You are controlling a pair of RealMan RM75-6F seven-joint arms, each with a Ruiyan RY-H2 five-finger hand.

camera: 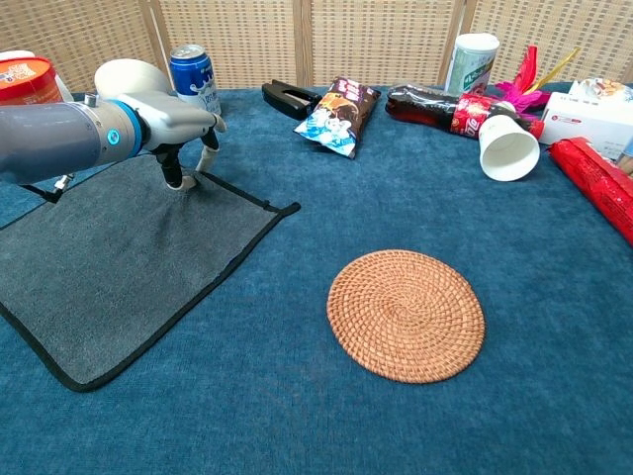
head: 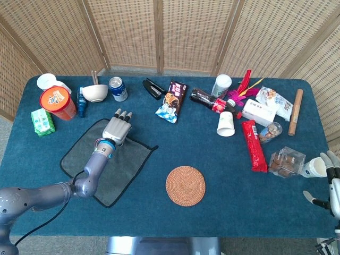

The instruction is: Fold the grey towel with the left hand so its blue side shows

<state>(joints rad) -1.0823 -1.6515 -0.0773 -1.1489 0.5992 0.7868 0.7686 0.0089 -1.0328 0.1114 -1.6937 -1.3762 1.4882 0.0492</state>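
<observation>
Grey towel [head: 108,161] lies flat on the blue tablecloth [head: 202,143], left of the woven round coaster [head: 185,185], grey side up, dark edging all round. Left hand [head: 116,129] over its far corner, palm down, fingers apart and bent down; in the chest view fingertips [camera: 176,182] touch the cloth near that edge, nothing gripped. Right hand [head: 330,175] at the table's right edge, fingers spread, beside a paper cup [head: 315,168]; whether it touches the cup, cannot tell. Blue drink can [head: 118,88] and white bowl [head: 94,93] stand just beyond the towel.
</observation>
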